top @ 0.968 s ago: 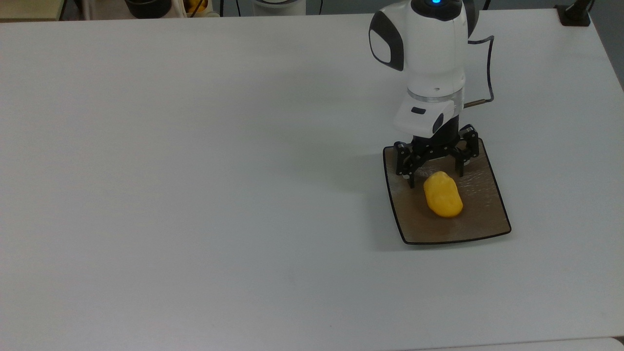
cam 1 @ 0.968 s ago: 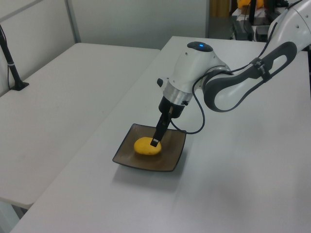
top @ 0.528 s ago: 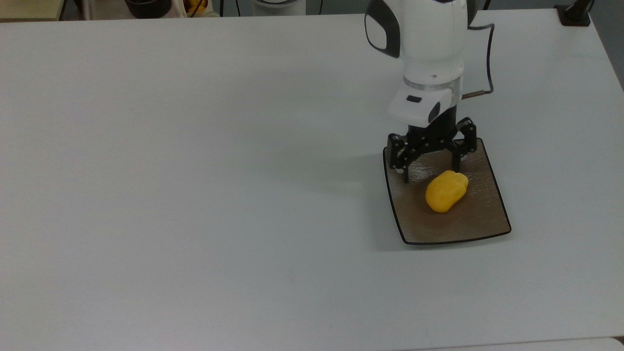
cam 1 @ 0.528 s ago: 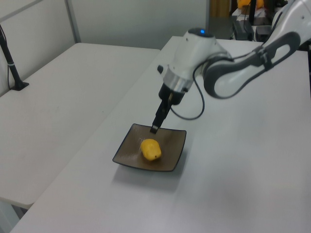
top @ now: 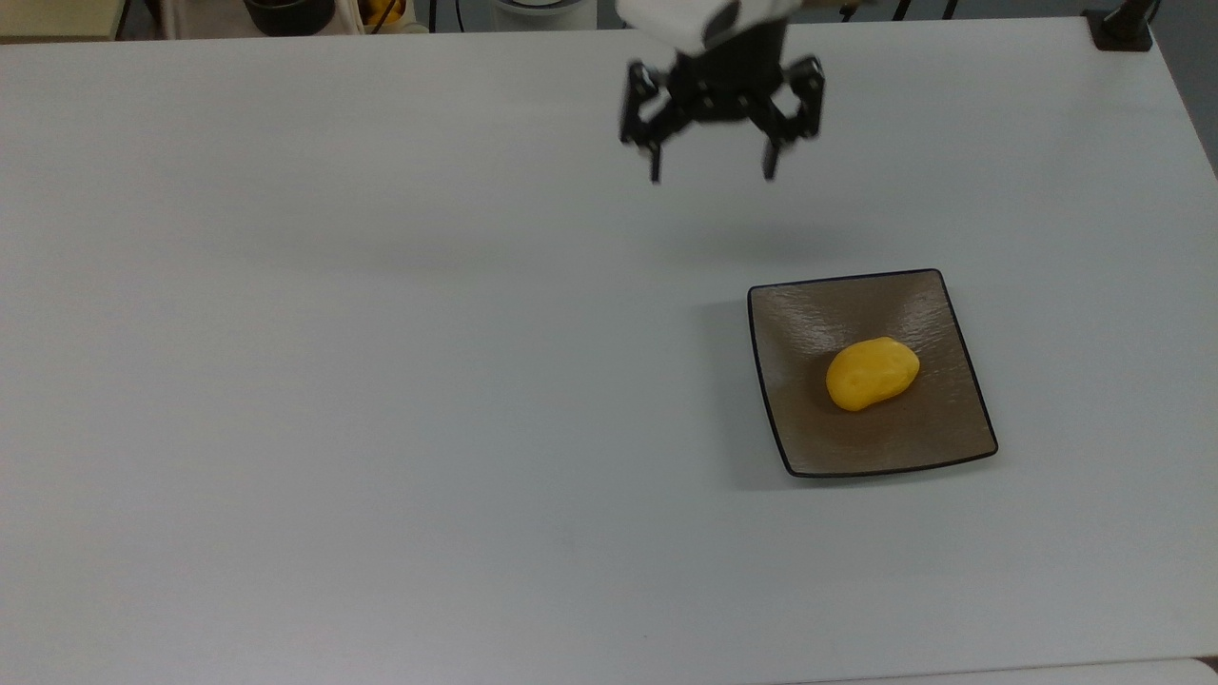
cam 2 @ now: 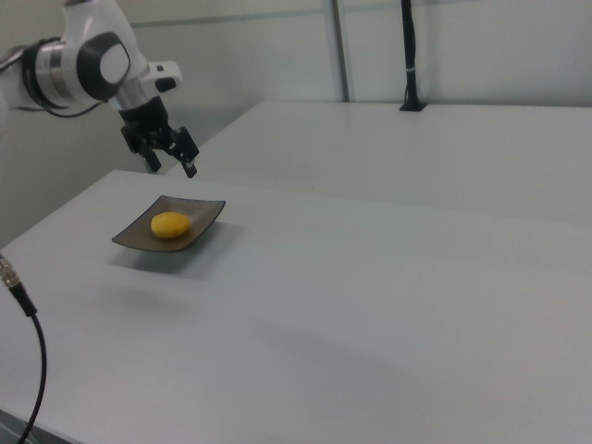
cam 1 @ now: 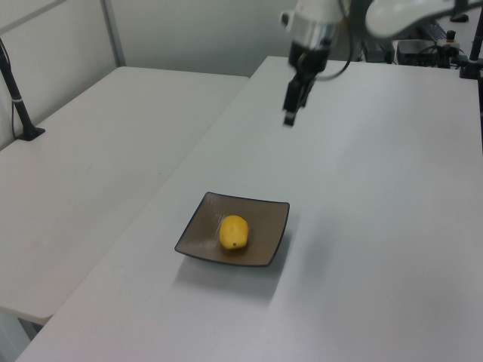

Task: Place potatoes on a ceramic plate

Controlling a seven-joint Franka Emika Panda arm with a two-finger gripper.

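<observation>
The potato point(top: 872, 374) is lying on its side near the middle of the ceramic plate point(top: 942, 428), resting on the rippled brown surface and touching nothing else; in the left view point(cam 1: 234, 231) and the right view point(cam 2: 169, 225) it is sitting well inside the black rim. It is looking smooth, rounded and a little glossy, with faint dimples, so I am judging it as light, fairly firm and inclined to roll or slip if squeezed near its ends. If it needed lifting, the safest hold would be across its narrow waist, one finger on each long flank, closing gently and from above. The plate point(cam 1: 268, 249) is appearing shallow, glossy and hard, likely brittle at its thin rim and apt to slide on the smooth white table point(top: 381, 381), so any contact with it is calling for care. With the potato lying on the plate, the task is looking complete.

The gripper point(top: 714, 176) is hanging high over the bare table, well apart from the plate, toward the upper middle of the top view. Its two black fingers point(top: 654, 162) are standing spread apart with nothing between them. In the left view the gripper point(cam 1: 288, 117) is pointing downward beyond the plate, and in the right view the gripper point(cam 2: 173, 166) is hovering above and behind it, empty
</observation>
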